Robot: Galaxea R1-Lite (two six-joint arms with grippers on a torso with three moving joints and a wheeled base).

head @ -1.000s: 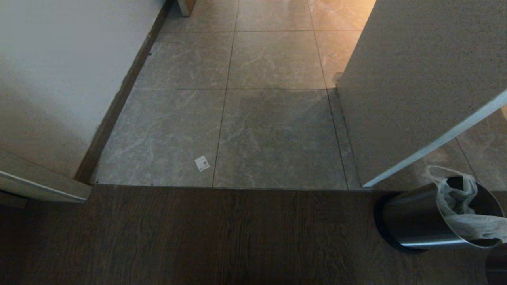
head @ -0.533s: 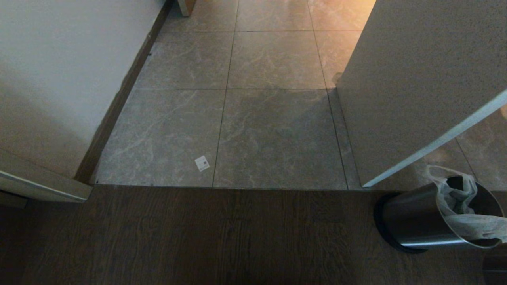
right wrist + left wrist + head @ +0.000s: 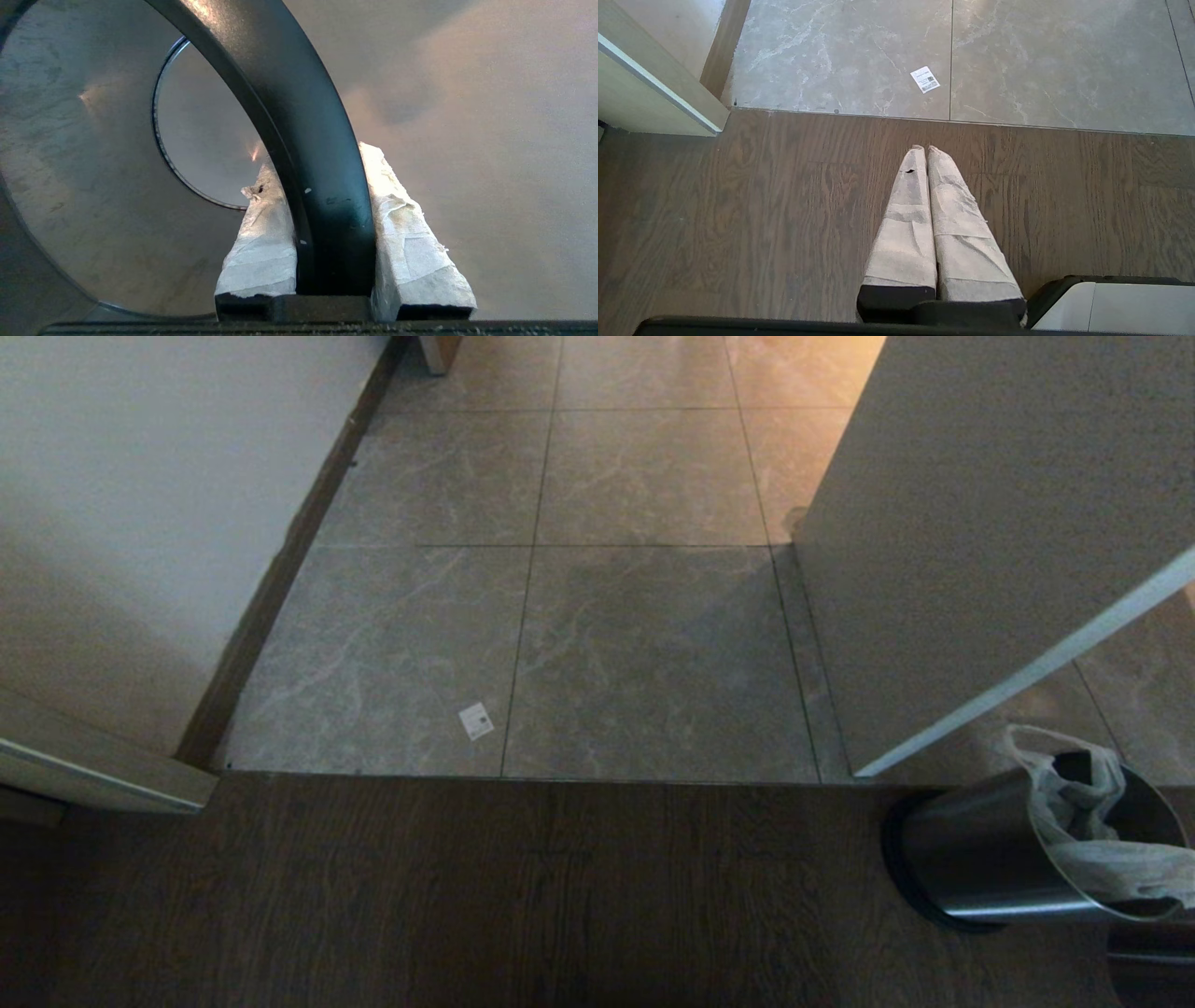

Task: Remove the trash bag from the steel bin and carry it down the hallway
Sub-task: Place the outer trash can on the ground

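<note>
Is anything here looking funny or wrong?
Yes. The steel bin only looks tilted from this angle, and the right tool pinches a separate dark ring. The trash bag droops over the edge.

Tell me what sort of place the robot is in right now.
Probably a room doorway opening onto a tiled hallway, indoors. Dark wood flooring meets grey marble-look tiles at a threshold, a white wall with a dark baseboard runs along one side, and a steel bin lined with a trash bag stands nearby.
</note>
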